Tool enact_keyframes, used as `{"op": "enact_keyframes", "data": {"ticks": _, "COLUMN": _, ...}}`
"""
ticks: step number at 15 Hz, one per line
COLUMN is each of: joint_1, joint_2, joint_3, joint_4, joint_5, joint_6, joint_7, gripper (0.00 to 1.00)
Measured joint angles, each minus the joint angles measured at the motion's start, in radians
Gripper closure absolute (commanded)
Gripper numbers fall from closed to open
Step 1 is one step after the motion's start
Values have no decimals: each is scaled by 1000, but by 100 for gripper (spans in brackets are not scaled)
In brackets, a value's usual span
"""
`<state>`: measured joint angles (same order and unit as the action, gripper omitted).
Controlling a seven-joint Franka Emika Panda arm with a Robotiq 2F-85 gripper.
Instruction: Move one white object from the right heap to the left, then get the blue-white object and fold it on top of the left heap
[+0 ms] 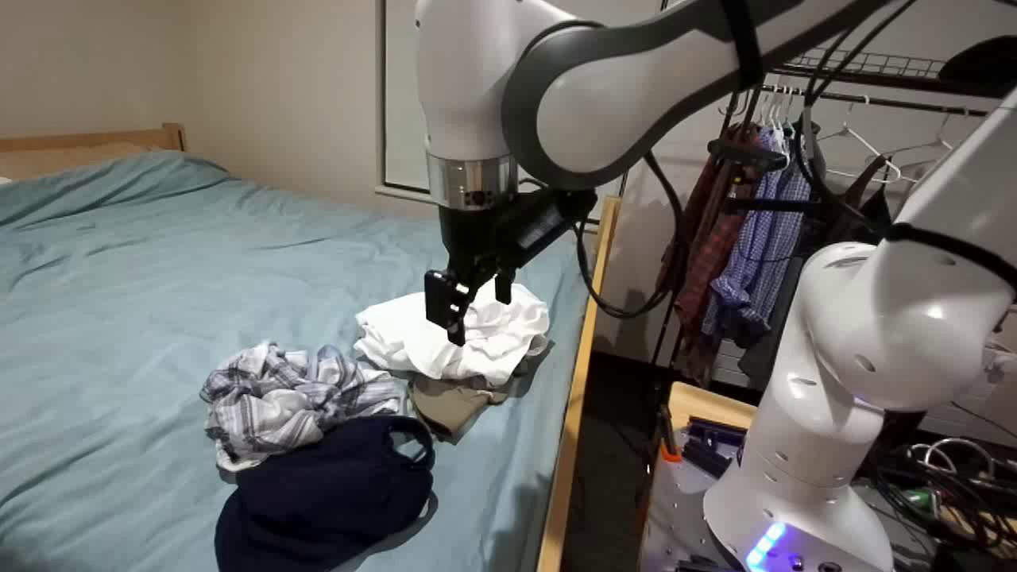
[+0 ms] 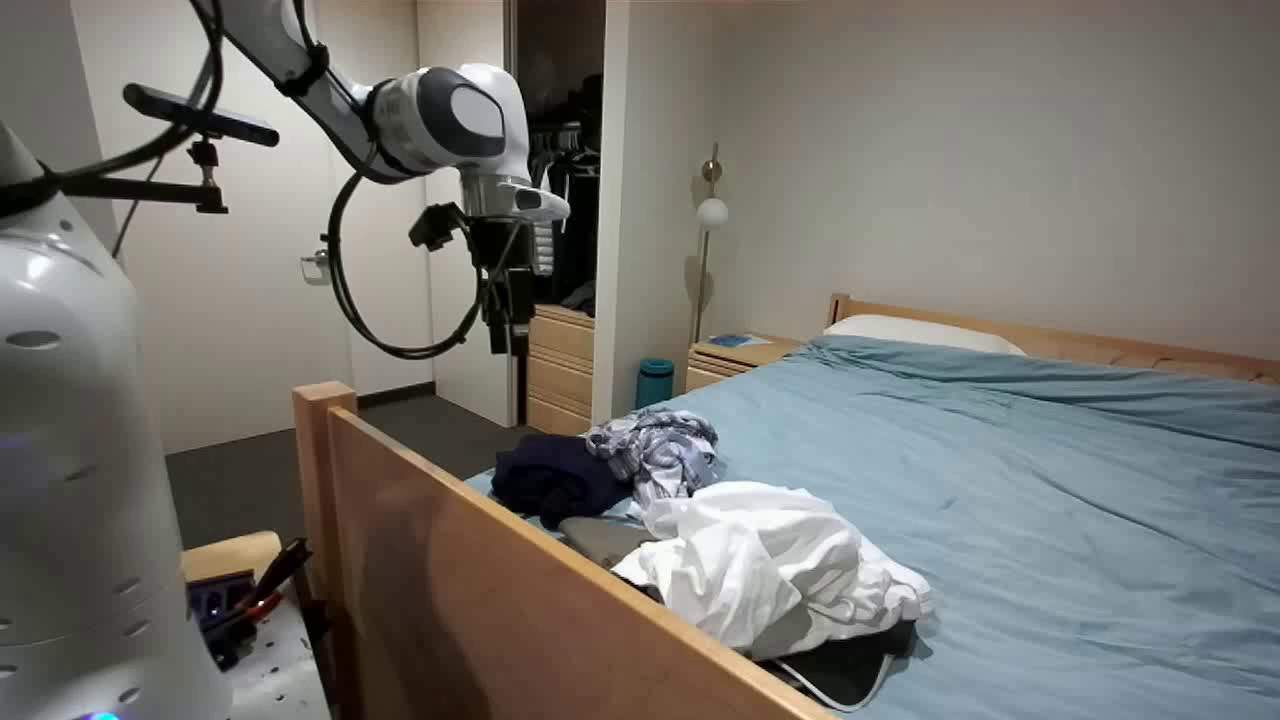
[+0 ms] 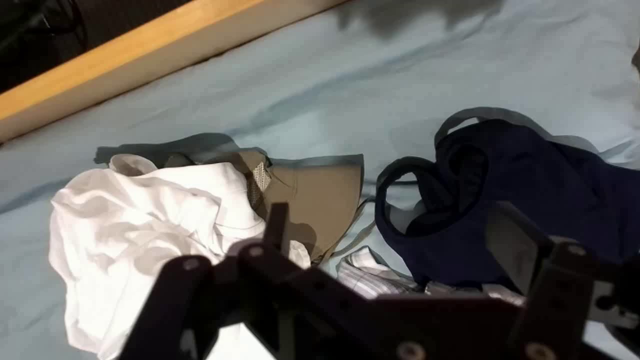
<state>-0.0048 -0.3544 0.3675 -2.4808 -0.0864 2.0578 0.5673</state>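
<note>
White cloth lies in a crumpled heap in both exterior views (image 1: 429, 349) (image 2: 770, 565) and at left in the wrist view (image 3: 140, 225). A brown-olive item (image 1: 449, 405) (image 3: 320, 195) sticks out from under it. The blue-white plaid cloth (image 1: 278, 405) (image 2: 655, 445) is bunched up beside it; in the wrist view only a strip (image 3: 367, 277) shows behind my gripper. A navy garment (image 1: 326, 492) (image 2: 555, 475) (image 3: 545, 185) lies against the plaid cloth. My gripper (image 1: 481, 311) (image 2: 510, 328) (image 3: 395, 227) is open, empty and above the clothes, touching none.
The bed's wooden end board (image 1: 581, 381) (image 2: 560, 590) (image 3: 125, 60) runs between the clothes and the robot base. A black item with white edging (image 2: 850, 665) lies under the white cloth. Blue-green sheet (image 1: 119, 318) spreads around the clothes. Hanging clothes (image 1: 755, 230) stand beyond the bed.
</note>
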Motion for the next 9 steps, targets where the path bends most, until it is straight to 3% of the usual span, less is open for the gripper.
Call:
{"op": "enact_keyframes", "data": {"ticks": 4, "joint_1": 15, "joint_2": 5, "joint_3": -32, "joint_4": 1, "joint_5": 0, "joint_6": 0, "joint_7": 0, "gripper": 0}}
{"op": "enact_keyframes", "data": {"ticks": 9, "joint_1": 6, "joint_2": 59, "joint_3": -156, "joint_4": 3, "joint_5": 0, "joint_6": 75, "joint_7": -12, "gripper": 0}}
